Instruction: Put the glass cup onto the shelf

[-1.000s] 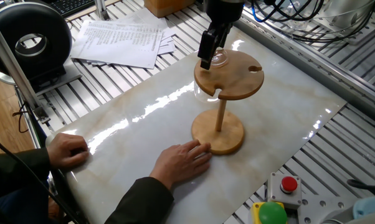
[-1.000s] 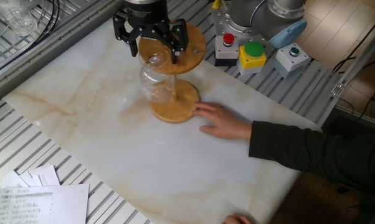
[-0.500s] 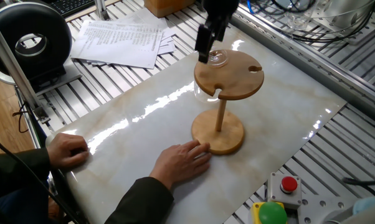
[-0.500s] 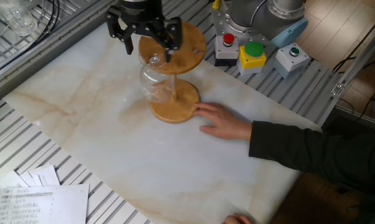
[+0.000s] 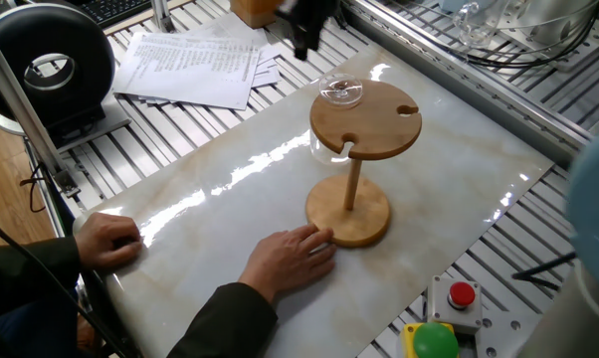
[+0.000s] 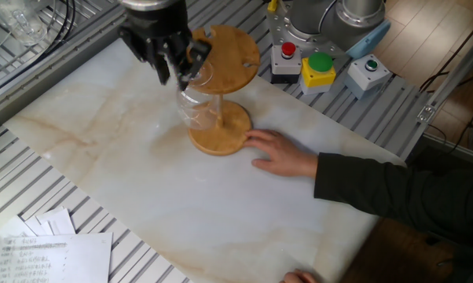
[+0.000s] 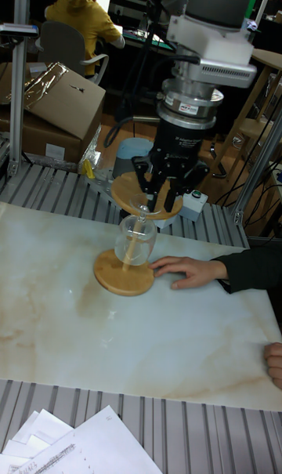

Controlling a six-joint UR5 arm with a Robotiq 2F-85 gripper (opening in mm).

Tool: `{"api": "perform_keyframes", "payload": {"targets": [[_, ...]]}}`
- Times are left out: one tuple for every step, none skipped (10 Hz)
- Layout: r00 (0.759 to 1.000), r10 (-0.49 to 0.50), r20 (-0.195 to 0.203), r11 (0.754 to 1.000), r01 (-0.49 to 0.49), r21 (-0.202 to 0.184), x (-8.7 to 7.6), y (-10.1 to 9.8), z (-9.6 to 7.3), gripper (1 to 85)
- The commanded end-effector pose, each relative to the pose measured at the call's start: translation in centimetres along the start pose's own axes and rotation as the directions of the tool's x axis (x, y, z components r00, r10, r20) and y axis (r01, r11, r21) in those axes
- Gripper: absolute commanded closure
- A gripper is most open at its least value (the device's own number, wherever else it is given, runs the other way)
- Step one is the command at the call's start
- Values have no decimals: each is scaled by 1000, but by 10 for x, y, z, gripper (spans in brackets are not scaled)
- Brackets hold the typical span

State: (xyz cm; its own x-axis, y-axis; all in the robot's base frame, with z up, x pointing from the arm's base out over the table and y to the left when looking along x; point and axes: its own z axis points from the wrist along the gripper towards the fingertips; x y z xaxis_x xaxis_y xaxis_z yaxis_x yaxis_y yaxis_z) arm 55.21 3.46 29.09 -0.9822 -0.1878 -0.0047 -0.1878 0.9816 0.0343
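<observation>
my jaws [image 6: 172, 59] are standing apart, gripping nothing; the glass cup [image 6: 194, 102] is hanging in the shelf [image 5: 365, 118] slot, so i'm aiming to clear it without a knock.

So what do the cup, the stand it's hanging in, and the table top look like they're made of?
The glass cup looks like clear, colourless glass: the stand's post shows through its bowl. The shelf looks like light, unpainted wood with a matte, pale tan finish. The table top looks like polished marble or a marble-look slab, cream with tan veins and glossy reflections; which one I can't tell.
</observation>
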Motion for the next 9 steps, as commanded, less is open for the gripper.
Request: {"api": "perform_keyframes", "payload": {"targets": [[997,55,46,998,-56,20,-25,6,-9,847],[997,47,60,999,-48,18,-28,7,-10,847],[997,41,70,999,-42,20,-31,7,-11,847],[996,40,76,999,-42,30,-32,5,-12,847],[996,36,82,998,-41,51,-33,0,-13,847],[996,40,85,998,-45,54,-33,-1,-13,847],[995,40,90,997,-45,55,-35,-2,-13,847],[995,41,92,997,-47,61,-36,-4,-11,847],[995,39,96,997,-45,60,-39,-4,-9,847]]}}
